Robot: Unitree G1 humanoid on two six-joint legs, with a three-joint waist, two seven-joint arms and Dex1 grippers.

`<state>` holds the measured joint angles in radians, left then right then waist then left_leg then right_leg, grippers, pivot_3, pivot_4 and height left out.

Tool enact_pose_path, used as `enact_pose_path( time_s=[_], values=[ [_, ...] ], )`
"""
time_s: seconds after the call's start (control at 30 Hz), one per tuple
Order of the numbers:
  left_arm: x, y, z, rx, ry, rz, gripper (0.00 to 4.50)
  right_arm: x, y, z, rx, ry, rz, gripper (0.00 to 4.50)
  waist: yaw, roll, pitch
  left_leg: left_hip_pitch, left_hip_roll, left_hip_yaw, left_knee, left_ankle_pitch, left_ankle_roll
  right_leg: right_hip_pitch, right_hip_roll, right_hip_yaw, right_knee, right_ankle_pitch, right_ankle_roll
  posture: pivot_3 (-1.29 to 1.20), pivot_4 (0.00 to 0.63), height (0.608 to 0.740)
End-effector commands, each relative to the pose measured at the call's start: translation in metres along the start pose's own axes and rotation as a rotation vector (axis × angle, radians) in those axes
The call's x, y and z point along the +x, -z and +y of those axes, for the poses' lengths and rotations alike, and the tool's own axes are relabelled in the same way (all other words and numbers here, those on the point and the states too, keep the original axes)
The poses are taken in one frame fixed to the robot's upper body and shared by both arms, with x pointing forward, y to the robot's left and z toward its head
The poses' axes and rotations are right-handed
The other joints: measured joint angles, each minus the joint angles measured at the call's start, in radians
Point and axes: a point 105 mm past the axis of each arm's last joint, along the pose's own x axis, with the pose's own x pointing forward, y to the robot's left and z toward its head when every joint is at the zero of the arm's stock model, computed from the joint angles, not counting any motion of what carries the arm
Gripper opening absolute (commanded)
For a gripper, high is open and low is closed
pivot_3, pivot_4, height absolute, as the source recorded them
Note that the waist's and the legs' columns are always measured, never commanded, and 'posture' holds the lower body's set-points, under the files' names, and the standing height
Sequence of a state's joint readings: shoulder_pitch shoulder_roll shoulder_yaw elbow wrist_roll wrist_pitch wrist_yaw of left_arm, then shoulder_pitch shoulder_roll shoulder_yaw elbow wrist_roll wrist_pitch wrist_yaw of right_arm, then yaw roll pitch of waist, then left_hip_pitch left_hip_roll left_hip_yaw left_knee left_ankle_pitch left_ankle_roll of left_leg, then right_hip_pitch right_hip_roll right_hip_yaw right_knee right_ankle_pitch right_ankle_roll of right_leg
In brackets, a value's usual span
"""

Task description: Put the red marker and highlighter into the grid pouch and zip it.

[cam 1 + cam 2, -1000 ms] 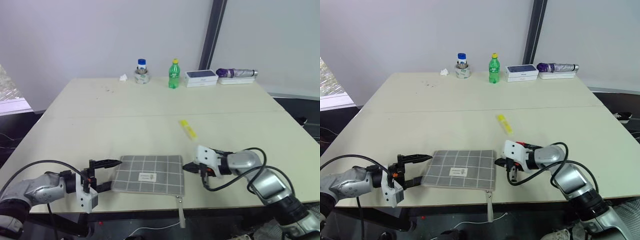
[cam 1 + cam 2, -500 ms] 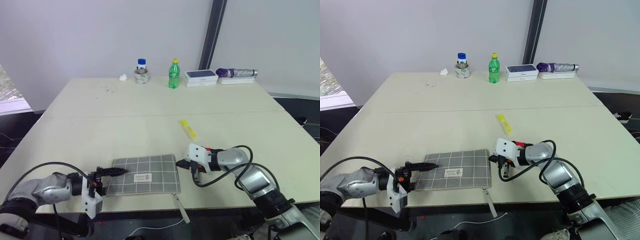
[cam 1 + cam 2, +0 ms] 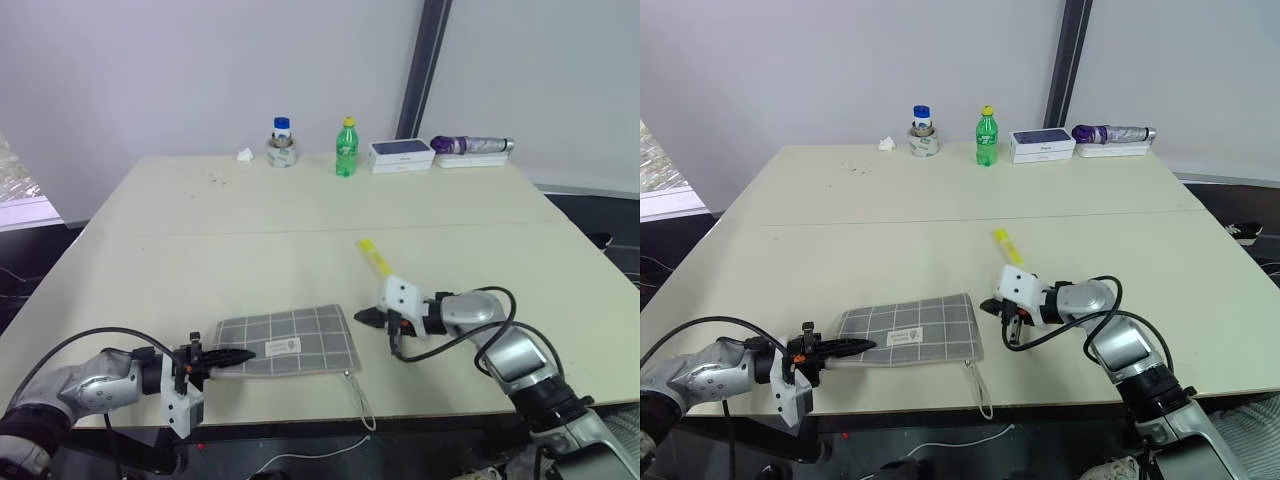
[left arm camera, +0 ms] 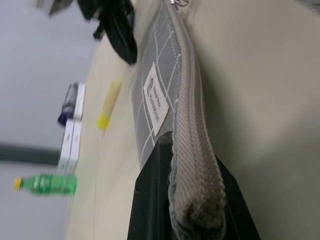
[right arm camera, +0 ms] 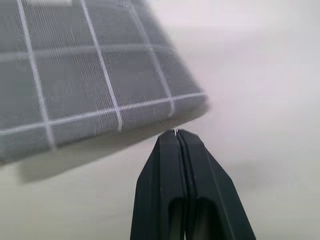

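Left wrist view shows the left claw [image 4: 192, 200] clamped on the zipper-edge corner of the pouch [image 3: 290, 340], which is held raised at the near table edge, long axis running left to right. Just past its far right corner sits the right claw [image 3: 362, 318], fingers pressed together on nothing — the nearer arm to the highlighter [image 3: 374, 257], which lies beyond it, pointing away; the red marker I cannot find.

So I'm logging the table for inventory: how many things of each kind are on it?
Pouch: 1, the grid pouch
Pen: 1, the highlighter
Bottles: 2
Boxes: 3
Umbrella: 1
Tape roll: 1
Crumpled tissue: 1
Total: 10
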<state>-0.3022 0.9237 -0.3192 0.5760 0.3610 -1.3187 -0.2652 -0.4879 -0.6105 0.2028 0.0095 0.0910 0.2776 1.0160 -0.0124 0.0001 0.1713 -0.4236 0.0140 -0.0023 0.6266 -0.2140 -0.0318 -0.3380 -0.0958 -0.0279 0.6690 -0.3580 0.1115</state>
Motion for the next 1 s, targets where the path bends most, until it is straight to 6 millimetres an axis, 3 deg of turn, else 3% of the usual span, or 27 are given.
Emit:
enact_pose_path(
  time_s=[0.03, 0.17, 0.27, 0.37, 0.47, 0.57, 0.77, 1.0],
  values=[
    [-0.010, 0.007, 0.010, -0.103, -0.102, 0.076, 0.04, -0.023, -0.017, -0.022, 0.018, 0.079, -0.086, 0.00, 0.000, 0.000, 0.000, 0.000, 0.000, 0.000, 0.000, 0.000, 0.000, 0.000, 0.000, 0.000, 0.000, 0.000, 0.000, 0.00, 0.150, 0.740],
    [-0.030, 0.020, 0.032, -0.225, -0.274, 0.192, 0.04, -0.036, -0.032, -0.032, 0.086, 0.136, -0.192, 0.00, -0.002, 0.000, 0.000, -0.001, 0.001, -0.001, 0.000, 0.000, 0.000, 0.000, 0.000, 0.000, 0.000, 0.000, 0.000, 0.00, 0.150, 0.740],
    [-0.036, 0.027, 0.051, -0.326, -0.452, 0.236, 0.00, -0.034, -0.042, -0.034, 0.134, 0.178, -0.285, 0.82, -0.002, 0.000, 0.001, -0.001, 0.002, -0.001, 0.000, 0.000, 0.000, 0.000, 0.000, 0.000, 0.000, 0.000, 0.000, 0.00, 0.150, 0.740],
    [-0.032, 0.031, 0.061, -0.393, -0.578, 0.253, 0.00, -0.023, -0.047, -0.030, 0.215, 0.186, -0.345, 2.38, 0.001, -0.001, 0.001, -0.001, 0.001, -0.001, 0.000, 0.000, 0.000, 0.000, 0.000, 0.000, 0.000, 0.000, 0.000, 0.00, 0.150, 0.740],
    [-0.016, 0.024, 0.060, -0.399, -0.562, 0.226, 0.00, -0.009, -0.047, -0.023, 0.248, 0.187, -0.367, 3.90, 0.002, -0.001, 0.001, -0.002, 0.001, -0.001, 0.001, 0.000, 0.000, 0.000, 0.000, 0.000, 0.000, 0.000, 0.000, 0.00, 0.150, 0.740],
    [-0.003, 0.020, 0.062, -0.388, -0.557, 0.215, 0.00, 0.003, -0.052, -0.017, 0.242, 0.185, -0.381, 3.90, 0.000, -0.001, 0.001, -0.002, 0.000, -0.001, 0.001, 0.000, 0.000, -0.001, 0.000, 0.000, 0.000, 0.000, 0.000, 0.00, 0.150, 0.740],
    [0.006, 0.018, 0.073, -0.355, -0.563, 0.210, 0.00, 0.021, -0.061, -0.025, 0.185, 0.292, -0.383, 3.90, -0.001, -0.001, 0.001, -0.002, 0.000, -0.001, 0.000, 0.000, 0.000, -0.002, 0.001, 0.000, 0.000, 0.000, 0.000, 0.00, 0.150, 0.740],
    [0.013, 0.015, 0.069, -0.334, -0.519, 0.200, 0.00, 0.044, -0.065, -0.037, 0.301, 0.353, -0.419, 3.90, 0.000, -0.001, 0.001, -0.002, 0.000, -0.001, 0.000, 0.000, -0.001, -0.002, 0.001, 0.000, 0.000, 0.000, 0.000, 0.00, 0.150, 0.740]
  ],
)
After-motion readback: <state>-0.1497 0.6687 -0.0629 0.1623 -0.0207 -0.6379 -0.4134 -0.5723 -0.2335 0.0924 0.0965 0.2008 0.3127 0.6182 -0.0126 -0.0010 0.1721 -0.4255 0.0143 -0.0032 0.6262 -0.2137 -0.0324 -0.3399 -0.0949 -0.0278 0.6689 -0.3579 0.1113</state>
